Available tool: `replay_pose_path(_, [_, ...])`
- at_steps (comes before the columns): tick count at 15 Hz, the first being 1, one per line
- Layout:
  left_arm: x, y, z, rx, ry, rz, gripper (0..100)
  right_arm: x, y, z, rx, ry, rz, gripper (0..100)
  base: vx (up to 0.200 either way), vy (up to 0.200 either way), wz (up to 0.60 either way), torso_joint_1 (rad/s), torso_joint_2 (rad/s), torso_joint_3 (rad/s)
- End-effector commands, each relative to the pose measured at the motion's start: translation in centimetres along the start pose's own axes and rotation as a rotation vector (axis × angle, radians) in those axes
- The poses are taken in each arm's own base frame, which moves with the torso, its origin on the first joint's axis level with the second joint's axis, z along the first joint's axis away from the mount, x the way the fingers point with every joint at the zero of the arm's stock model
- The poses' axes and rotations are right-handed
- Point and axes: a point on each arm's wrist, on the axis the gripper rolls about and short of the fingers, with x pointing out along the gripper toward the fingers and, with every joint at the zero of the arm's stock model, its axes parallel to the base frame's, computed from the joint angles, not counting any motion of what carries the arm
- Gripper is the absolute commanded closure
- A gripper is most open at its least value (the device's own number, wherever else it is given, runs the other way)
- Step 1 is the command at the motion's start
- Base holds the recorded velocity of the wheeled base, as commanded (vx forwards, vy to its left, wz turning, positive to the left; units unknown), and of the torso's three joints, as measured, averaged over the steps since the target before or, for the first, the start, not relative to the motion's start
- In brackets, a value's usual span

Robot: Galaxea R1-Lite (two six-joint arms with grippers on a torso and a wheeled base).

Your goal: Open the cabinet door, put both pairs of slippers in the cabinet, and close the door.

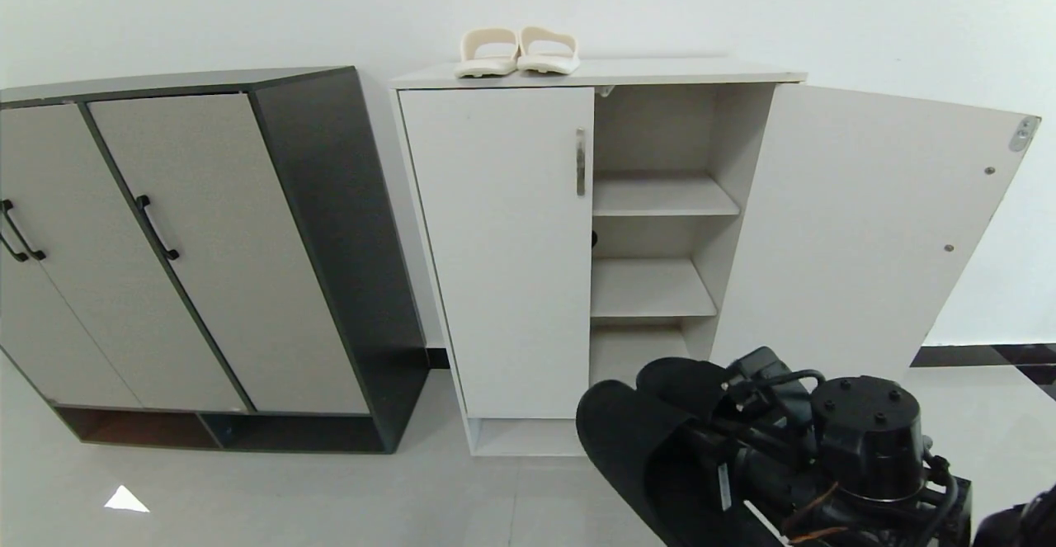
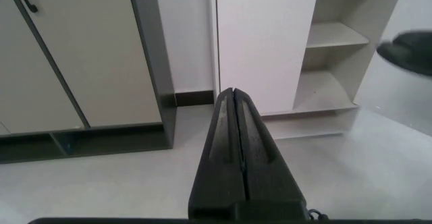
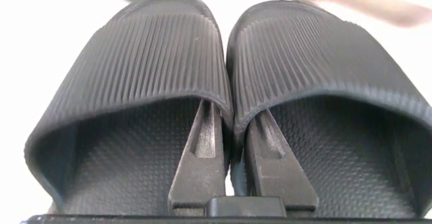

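The white cabinet [image 1: 503, 266] stands ahead, its right door [image 1: 858, 225] swung open on bare shelves [image 1: 660, 196] while its left door stays closed. A cream pair of slippers [image 1: 518, 53] rests on its top. My right gripper [image 3: 233, 153] is shut on the black pair of slippers [image 3: 223, 69], one finger inside each slipper pinching their inner walls together. In the head view that black pair [image 1: 652, 431] hangs low in front of the open compartment. My left gripper [image 2: 234, 102] is shut with nothing in it, pointing toward the cabinet's base.
A dark cabinet [image 1: 206, 242] with grey doors and black handles stands left of the white one, close beside it. Pale floor [image 1: 289, 497] lies in front of both. A white wall runs behind.
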Motion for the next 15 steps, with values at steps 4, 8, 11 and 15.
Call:
replay_pose_path(4, [0.0,0.0,0.0,0.002,-0.002,0.001,100,6.1,4.0,3.1,0.143,-0.039,-0.328,100,0.000,0.000,0.00,0.000,0.00,0.000])
replay_pose_path(8, [0.0,0.0,0.0,0.002,-0.002,0.001,100,9.7,4.9,4.3,0.202,-0.088,-0.480,100,0.000,0.000,0.00,0.000,0.00,0.000])
replay_pose_path(11, [0.0,0.0,-0.1,0.000,-0.001,0.001,100,10.7,5.1,3.6,0.175,-0.081,-0.505,100,0.000,-0.133,0.00,0.002,0.00,0.003])
replay_pose_path(15, [0.0,0.0,0.0,0.002,-0.001,0.001,100,10.7,5.0,3.6,0.174,-0.081,-0.511,100,0.000,-0.200,0.00,0.001,0.00,0.004])
